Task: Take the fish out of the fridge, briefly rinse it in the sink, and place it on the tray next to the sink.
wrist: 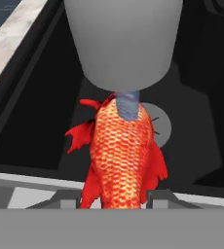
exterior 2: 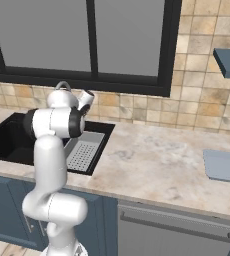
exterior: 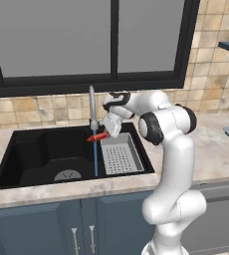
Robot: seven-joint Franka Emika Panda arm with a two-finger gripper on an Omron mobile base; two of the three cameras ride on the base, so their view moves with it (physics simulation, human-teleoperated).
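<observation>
My gripper (exterior: 103, 133) is shut on the red-orange fish (exterior: 97, 136) and holds it over the black sink (exterior: 32, 149), right under the steel faucet (exterior: 92, 107). A thin blue stream of water (exterior: 95, 157) runs down past the fish into the basin. In the hand view the fish (wrist: 123, 151) lies lengthwise between my fingertips (wrist: 158, 197), with the faucet spout (wrist: 123, 44) just above it and water (wrist: 127, 104) hitting its far end. The blue-grey tray (exterior 2: 224, 165) lies on the counter far to the right of the sink. The fridge is out of view.
A grey perforated drainer insert (exterior: 119, 158) fills the sink's right part, under my hand. The round drain (exterior: 67, 175) is in the basin floor. A window and tiled wall stand behind the sink. Marble counter (exterior 2: 152, 160) stretches between sink and tray; a wall shelf (exterior 2: 229, 62) hangs above.
</observation>
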